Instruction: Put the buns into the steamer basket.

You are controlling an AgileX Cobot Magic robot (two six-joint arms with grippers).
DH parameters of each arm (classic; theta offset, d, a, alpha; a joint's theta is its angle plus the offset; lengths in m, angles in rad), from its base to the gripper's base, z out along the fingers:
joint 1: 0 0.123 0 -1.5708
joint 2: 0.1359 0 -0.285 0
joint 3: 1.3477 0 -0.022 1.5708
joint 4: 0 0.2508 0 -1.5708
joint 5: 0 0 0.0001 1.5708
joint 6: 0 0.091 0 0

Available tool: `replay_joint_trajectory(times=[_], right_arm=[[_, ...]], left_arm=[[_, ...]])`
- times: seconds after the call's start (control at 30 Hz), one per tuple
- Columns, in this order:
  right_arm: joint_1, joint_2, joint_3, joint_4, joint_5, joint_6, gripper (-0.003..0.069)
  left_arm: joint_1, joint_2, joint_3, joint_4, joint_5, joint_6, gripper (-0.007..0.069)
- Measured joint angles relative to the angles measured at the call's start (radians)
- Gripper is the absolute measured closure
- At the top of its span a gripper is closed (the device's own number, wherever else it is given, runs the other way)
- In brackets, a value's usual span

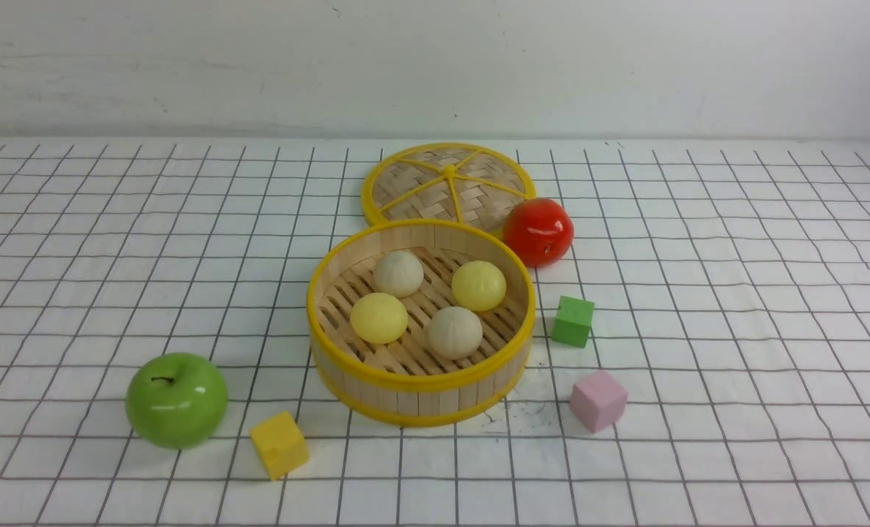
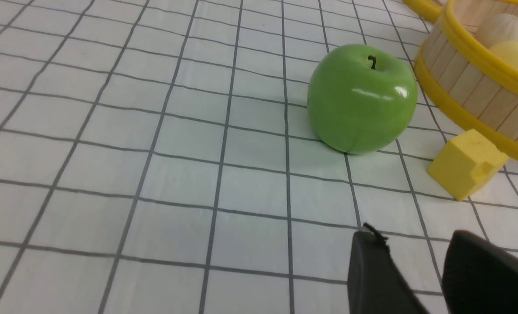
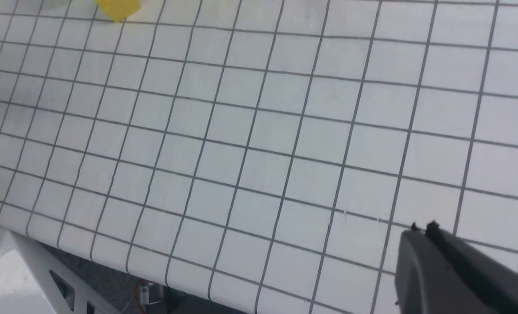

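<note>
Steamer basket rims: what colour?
Yellow on the steamer basket, top and bottom rims alike; clearest in the front view.

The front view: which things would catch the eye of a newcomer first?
Probably the steamer basket, large and yellow-rimmed near the middle, with four small pale buns inside. Next may come the glossy green apple, nearer and to the left of the basket, and the bright red apple, behind the basket's right side, beside the woven lid.

Steamer basket (image 2: 472, 83) and yellow bun (image 2: 514, 56) cut off by the left wrist view's edge
</note>
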Motion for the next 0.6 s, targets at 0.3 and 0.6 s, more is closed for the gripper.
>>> replay_joint_trajectory(times=[0.3, 0.6], right_arm=[[-0.067, -0.090, 0.003, -0.096, -0.007, -0.058, 0.0671], [-0.302, -0.267, 0.037, -0.307, -0.180, -0.191, 0.0669]], left_arm=[[0.000, 0.000, 0.000, 0.000, 0.001, 0.000, 0.0387], [0.000, 0.000, 0.000, 0.000, 0.001, 0.000, 0.0387]])
